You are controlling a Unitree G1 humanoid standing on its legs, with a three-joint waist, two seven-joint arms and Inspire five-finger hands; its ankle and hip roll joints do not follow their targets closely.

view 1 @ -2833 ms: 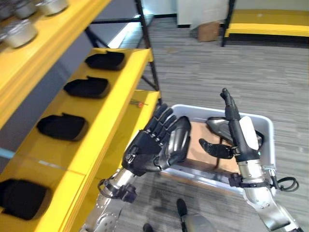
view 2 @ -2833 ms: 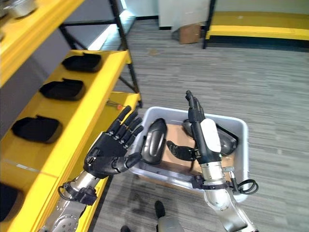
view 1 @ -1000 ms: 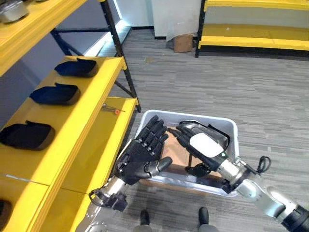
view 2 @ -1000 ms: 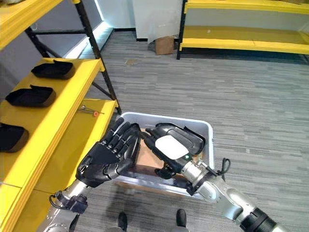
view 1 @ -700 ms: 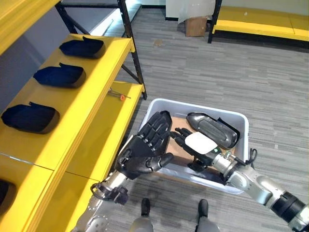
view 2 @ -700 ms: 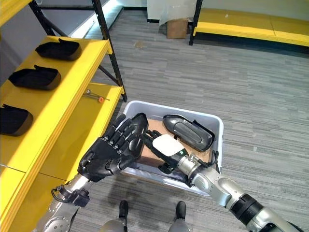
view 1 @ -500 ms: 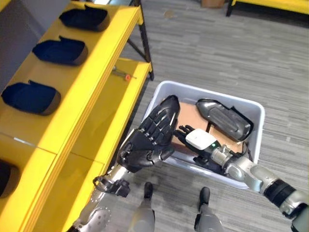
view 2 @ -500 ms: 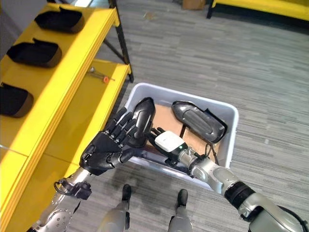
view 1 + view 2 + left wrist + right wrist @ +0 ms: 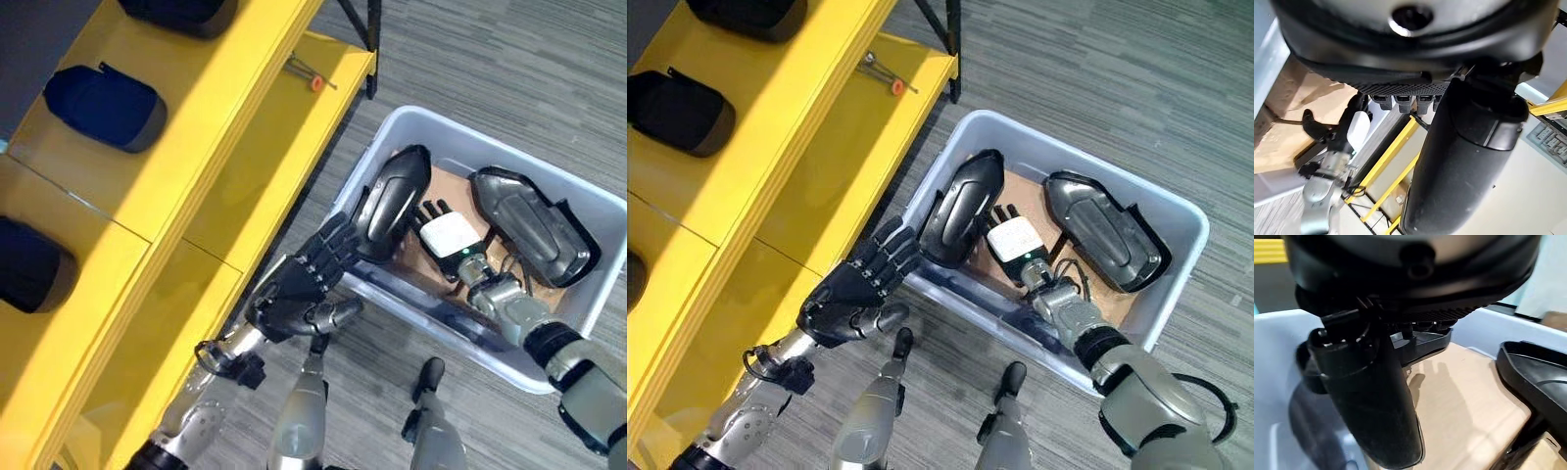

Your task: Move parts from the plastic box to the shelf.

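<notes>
While yellow shelf tiers held dark parts alongside, the plastic box held two black parts; left hand splayed loose, right hand's fingers unreadable.

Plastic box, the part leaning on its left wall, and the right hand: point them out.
plastic box [image 9: 1187, 227], right eye view, far rim.
leaning part [image 9: 960, 208], right eye view, mid shell.
right hand [image 9: 447, 235], left eye view, white back.

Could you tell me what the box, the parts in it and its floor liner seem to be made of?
Plastic box: pale, smooth, slightly translucent walls, likely plastic. Parts: black with soft sheen and moulded ribs, probably moulded plastic. Liner: flat, matte tan sheet, looks like cardboard.
</notes>
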